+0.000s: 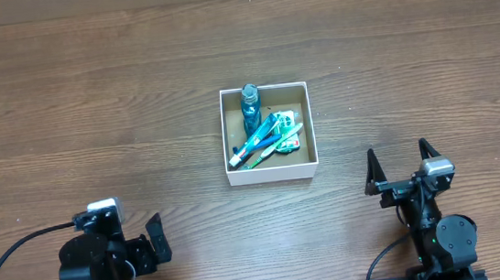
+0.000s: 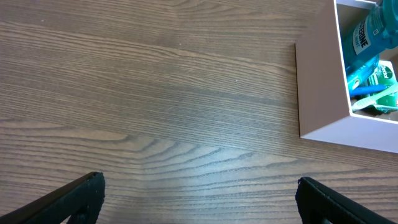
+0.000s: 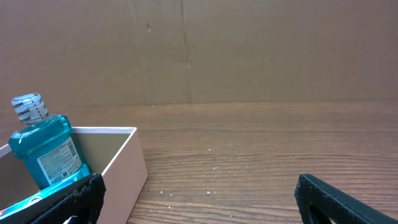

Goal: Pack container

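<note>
Overhead, the container point(image 1: 270, 174) is sitting near the middle of the wooden table point(image 1: 91, 109), holding a blue mouthwash bottle point(image 1: 251, 108) along its far-left side, a green packet point(image 1: 286, 119) towards its right wall, and a crossed heap of blue and green toothbrush-like items point(image 1: 262, 143) lying in front of them. The left arm point(image 1: 92, 265) is resting at the lower left, well apart from the box, and the right gripper point(image 1: 398, 158) is standing at the lower right, its two fingers spreading wide with bare wood between them. Left wrist view: the left gripper point(image 2: 199, 186) is gaping wide, its dark fingertips point(image 2: 81, 193) showing only at the bottom corners and holding nothing, while the container's white corner is rising at the upper right, apart from the fingers, with the blue bottle and green wrappers peeking over the rim. Right wrist view: the right gripper's fingers are likewise spreading to both lower corners, empty; the container is lying at the lower left, the bottle leaning inside it with its ribbed cap pointing up, and a brown cardboard wall point(image 3: 186, 50) is standing behind the table.
</note>
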